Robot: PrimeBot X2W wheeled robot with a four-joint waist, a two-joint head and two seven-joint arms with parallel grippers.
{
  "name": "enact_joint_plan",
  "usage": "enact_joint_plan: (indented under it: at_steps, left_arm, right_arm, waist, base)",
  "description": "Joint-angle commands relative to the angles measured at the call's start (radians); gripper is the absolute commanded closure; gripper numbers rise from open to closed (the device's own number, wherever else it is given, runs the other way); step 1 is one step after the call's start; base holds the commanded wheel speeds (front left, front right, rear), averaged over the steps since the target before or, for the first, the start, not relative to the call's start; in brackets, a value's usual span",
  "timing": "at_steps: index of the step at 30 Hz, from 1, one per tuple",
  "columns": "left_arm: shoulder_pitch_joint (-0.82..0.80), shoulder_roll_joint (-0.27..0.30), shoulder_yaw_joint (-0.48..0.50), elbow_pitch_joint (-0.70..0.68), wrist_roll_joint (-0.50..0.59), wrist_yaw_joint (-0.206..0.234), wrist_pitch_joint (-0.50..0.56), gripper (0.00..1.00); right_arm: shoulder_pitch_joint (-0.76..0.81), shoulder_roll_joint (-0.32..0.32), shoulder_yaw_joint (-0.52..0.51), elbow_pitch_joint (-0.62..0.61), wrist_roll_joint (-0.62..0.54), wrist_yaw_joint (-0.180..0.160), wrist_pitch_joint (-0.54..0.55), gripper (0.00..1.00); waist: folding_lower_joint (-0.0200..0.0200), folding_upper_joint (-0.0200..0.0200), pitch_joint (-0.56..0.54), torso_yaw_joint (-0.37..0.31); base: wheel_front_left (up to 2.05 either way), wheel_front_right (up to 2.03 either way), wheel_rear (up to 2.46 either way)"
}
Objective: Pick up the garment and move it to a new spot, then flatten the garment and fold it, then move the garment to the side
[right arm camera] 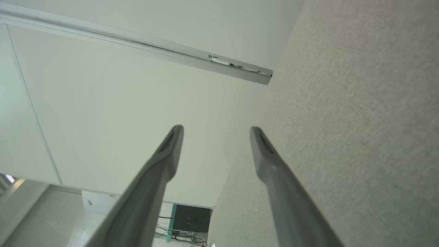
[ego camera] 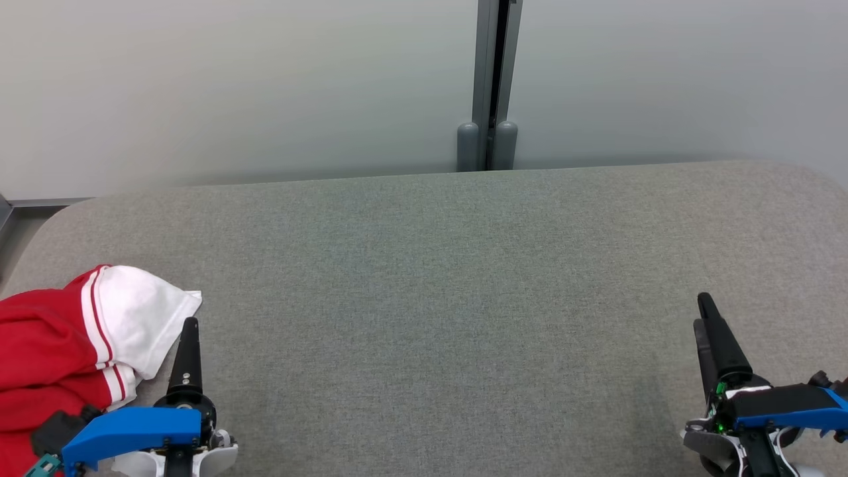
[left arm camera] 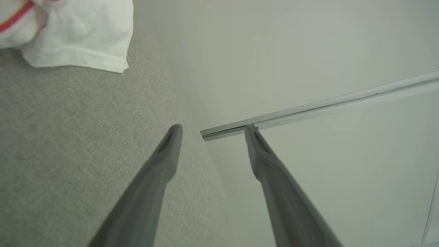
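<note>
Garment is in neither gripper. It lies bunched on the near left corner of the grey padded table.

Left gripper: jaws spread wide, nothing between them. The left wrist view shows the same gap, with bare table and wall behind it. The fingers point away from the robot toward the wall.

Right gripper: jaws also spread wide, nothing held. It sits at the near right of the table, well apart from the cloth.

Moving outward, the garment's white end is just left of the left gripper. There is clear table between its hem and the fingertips, so no contact.

Garment is red with a white section and red-and-white striped trim. The red bulk lies toward the table's left edge and is cut off by the head view's border. The white section pokes out toward the table's middle, its corner aimed right and slightly away from the robot. Long axis runs roughly left to right, but the cloth is too crumpled to tell for sure.

Behind the table are a pale wall and a grey upright post.
</note>
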Motion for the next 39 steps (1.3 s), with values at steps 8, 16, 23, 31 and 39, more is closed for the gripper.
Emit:
enact_joint_plan:
  at_steps: [8,16,23,31,39]
  left_arm:
    - [-0.04,0.008,-0.018,0.009,0.196,-0.001,-0.04,0.0]
    - [-0.046,0.009,-0.037,0.038,0.339,-0.001,-0.066,0.0]
    - [-0.05,0.009,-0.053,0.061,0.458,-0.001,-0.091,0.0]
    - [-0.052,0.008,-0.078,0.088,0.588,0.009,-0.116,0.0]
    - [-0.054,0.007,-0.104,0.105,0.694,0.017,-0.14,0.0]
  right_arm:
    - [-0.049,-0.016,0.011,0.007,-0.17,0.002,-0.039,0.0]
    - [-0.06,-0.016,0.031,0.026,-0.307,0.002,-0.066,0.0]
    - [-0.067,-0.021,0.055,0.038,-0.42,0.002,-0.09,0.0]
    - [-0.078,-0.022,0.075,0.064,-0.55,0.002,-0.116,0.0]
    - [-0.084,-0.015,0.085,0.087,-0.669,0.002,-0.14,0.0]
  waist:
    - [0.0001,0.0,0.003,0.001]
    - [0.0001,0.0,0.007,0.001]
    - [0.0001,0.0,0.008,0.0]
    - [0.0001,0.0,0.011,0.001]
    - [0.0001,0.0,0.014,0.001]
  base:
    - [0.0,0.0,0.0]
    - [0.0,0.0,0.0]
    - [0.0,0.0,0.0]
    - [0.0,0.0,0.0]
    - [0.0,0.0,0.0]
